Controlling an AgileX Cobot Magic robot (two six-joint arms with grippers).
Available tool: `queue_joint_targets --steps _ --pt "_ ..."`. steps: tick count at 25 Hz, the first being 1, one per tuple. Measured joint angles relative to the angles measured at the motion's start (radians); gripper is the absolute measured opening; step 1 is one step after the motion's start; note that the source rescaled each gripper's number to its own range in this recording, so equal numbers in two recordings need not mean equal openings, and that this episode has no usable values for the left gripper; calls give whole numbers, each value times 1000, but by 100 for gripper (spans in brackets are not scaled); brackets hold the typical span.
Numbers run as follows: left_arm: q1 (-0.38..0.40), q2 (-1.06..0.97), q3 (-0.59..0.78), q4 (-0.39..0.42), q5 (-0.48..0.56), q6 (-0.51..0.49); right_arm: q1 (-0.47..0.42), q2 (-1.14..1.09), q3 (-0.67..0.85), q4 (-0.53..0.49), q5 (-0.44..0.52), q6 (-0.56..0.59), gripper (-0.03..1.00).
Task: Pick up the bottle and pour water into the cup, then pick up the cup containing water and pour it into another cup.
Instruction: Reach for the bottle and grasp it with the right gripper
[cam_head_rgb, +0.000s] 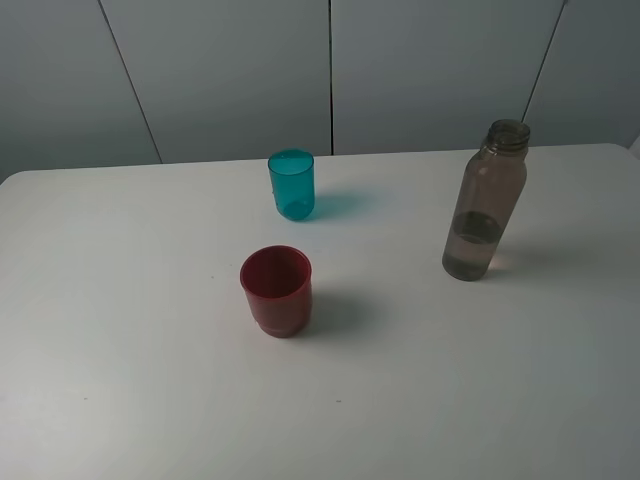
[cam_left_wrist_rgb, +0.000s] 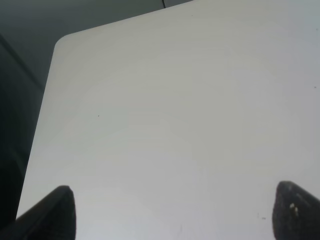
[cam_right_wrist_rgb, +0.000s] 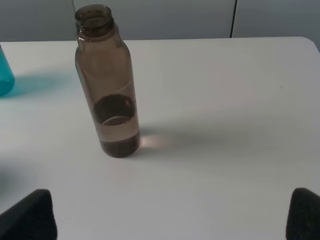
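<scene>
Spread wide, empty at the right gripper (cam_right_wrist_rgb: 170, 215); same at the left gripper (cam_left_wrist_rgb: 172, 215). Ahead of the right, upright on the table (cam_head_rgb: 120, 400): the bottle (cam_right_wrist_rgb: 107, 90), uncapped, water low. Farther left, the cup (cam_head_rgb: 291, 185) and another cup (cam_head_rgb: 277, 290), apart. Seemingly not yet gripped or poured; all steps left.
</scene>
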Motion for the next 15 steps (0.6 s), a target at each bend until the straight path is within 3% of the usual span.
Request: queue_joint_targets --steps 6,15 --pt "0 0 0 0 0 0 0 210 -150 -34 -21 22 100" --pt "0 0 0 0 0 0 0 540 -222 -24 -276 27 100"
